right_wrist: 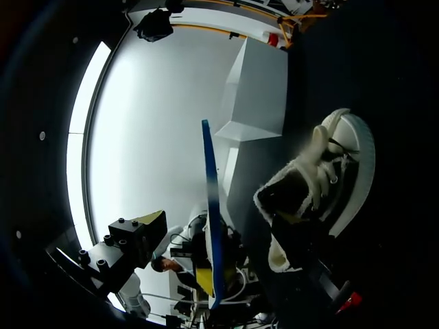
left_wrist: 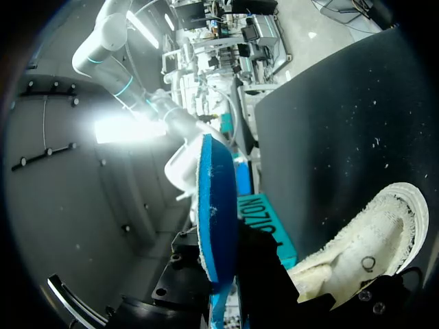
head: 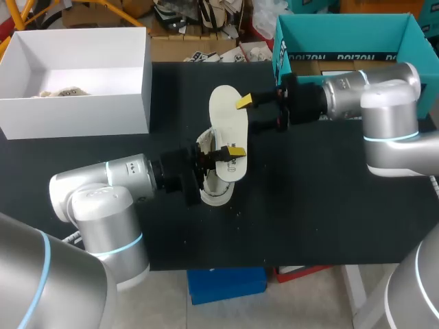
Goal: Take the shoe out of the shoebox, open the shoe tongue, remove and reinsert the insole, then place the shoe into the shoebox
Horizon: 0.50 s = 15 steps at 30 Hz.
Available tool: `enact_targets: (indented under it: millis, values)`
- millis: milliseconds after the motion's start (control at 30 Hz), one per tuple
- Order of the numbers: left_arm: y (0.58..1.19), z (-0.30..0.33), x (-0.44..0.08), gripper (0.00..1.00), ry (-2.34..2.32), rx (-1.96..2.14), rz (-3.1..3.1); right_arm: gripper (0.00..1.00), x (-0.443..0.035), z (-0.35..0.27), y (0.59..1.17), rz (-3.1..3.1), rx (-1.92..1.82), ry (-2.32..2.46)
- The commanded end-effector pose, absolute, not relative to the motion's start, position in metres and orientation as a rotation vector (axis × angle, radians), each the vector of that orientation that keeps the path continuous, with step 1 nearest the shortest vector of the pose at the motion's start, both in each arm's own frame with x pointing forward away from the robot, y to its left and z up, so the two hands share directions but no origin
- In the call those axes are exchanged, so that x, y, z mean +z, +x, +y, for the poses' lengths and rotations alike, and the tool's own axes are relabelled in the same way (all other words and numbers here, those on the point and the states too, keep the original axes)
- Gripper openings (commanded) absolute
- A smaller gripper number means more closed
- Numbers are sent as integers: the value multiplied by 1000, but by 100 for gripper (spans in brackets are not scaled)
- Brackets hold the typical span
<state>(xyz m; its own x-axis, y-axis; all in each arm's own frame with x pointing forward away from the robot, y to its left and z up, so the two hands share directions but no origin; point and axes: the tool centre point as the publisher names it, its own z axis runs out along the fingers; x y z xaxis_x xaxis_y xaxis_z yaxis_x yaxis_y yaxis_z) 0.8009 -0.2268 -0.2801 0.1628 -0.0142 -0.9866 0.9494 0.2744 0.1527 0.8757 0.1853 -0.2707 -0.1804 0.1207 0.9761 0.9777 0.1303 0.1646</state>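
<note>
While my left tool [head: 232, 152] clamps the insole [head: 223, 110], cream on top, blue beneath, my right tool [head: 250, 115] stands apart around it; cream shoe [head: 218, 190] lies below on table [head: 309, 205].

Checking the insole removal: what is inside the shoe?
The shoe shows a dark, fleece-rimmed opening with nothing visible in it. The insole is outside, held flat above the shoe. The upper covers the shoe's floor and toe.

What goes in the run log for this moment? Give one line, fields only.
insole: out of shoe | left end effector: shut on insole | right end effector: open, at insole | shoe: on table
</note>
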Motion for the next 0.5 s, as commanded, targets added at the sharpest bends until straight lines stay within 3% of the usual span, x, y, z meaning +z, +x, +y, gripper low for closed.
enact_targets:
  millis: [33,100,167,300,367,400,433,500]
  values:
    - [800,-228,-280,0,1054,-904,1187,100,-274,194,880,-1491,-1171,-1120]
    - [800,-228,-280,0,1054,-904,1187,93,-274,194,881,-1491,-1170,-1121]
    - [800,-228,-280,0,1054,-904,1187,55,-274,195,882,-1492,-1170,-1122]
    - [800,-228,-280,0,1054,-904,1187,11,-275,196,883,-1500,-1156,-1119]
    - [800,-228,-280,0,1054,-904,1187,13,-275,196,883,-1500,-1156,-1119]
    - [800,-228,-280,0,1054,-904,1187,11,-275,196,883,-1500,-1156,-1119]
    - [800,-228,-280,0,1054,-904,1187,2,-275,196,883,-1500,-1156,-1119]
    - [800,-228,-280,0,1054,-904,1187,0,-275,196,883,-1500,-1156,-1119]
